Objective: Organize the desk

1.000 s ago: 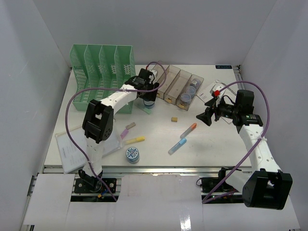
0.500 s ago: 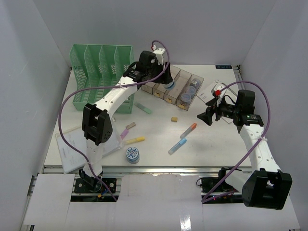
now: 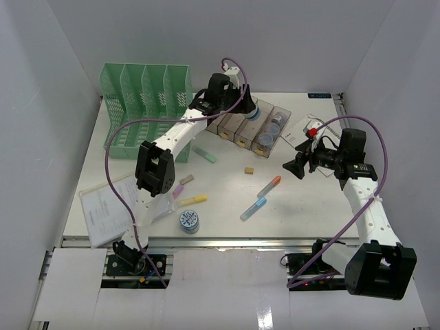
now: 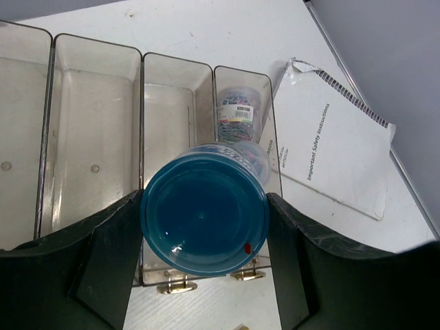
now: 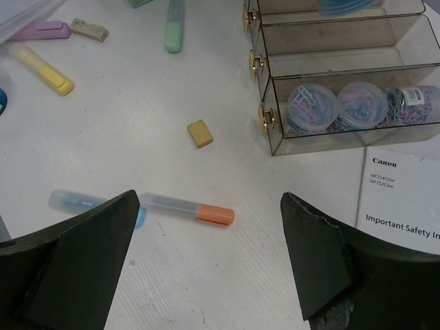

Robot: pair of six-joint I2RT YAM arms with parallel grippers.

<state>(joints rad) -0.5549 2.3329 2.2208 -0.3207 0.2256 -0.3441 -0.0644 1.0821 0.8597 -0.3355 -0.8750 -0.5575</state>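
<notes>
Status: left gripper [image 4: 204, 227] pinching blue tub [image 4: 204, 213] above clear tray [image 4: 141, 103]. Right gripper [image 5: 208, 234] spread wide, empty, hovering over desk [image 5: 137, 124] above orange-capped pen [image 5: 185, 208].

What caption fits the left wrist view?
Left end effector holds a round blue container over the clear four-compartment tray.

Bright, even light; soft shadows

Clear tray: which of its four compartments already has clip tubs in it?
The end compartment right beside the Canon booklet. It holds round tubs of coloured paper clips, while the other three show no tubs inside.
</notes>
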